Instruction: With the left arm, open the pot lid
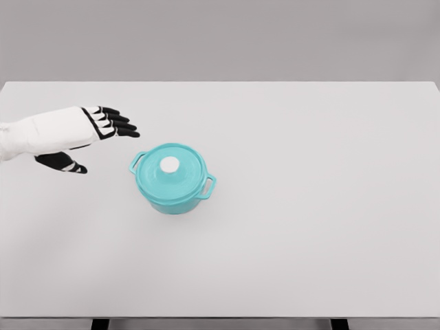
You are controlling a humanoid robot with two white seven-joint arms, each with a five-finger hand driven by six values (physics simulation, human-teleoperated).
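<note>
A teal pot (172, 187) with two side handles stands on the white table (309, 206), left of the middle. Its teal lid (180, 172) sits closed on top, with a round white knob (169, 164) at its centre. My left hand (96, 141) reaches in from the left edge, above the table and up-left of the pot. Its black fingers (118, 122) are stretched out toward the right and the thumb (65, 163) hangs below; it holds nothing and does not touch the pot. The right arm is out of view.
The table's far edge runs along the top against a grey wall, and its near edge is at the bottom, with two dark legs showing under it.
</note>
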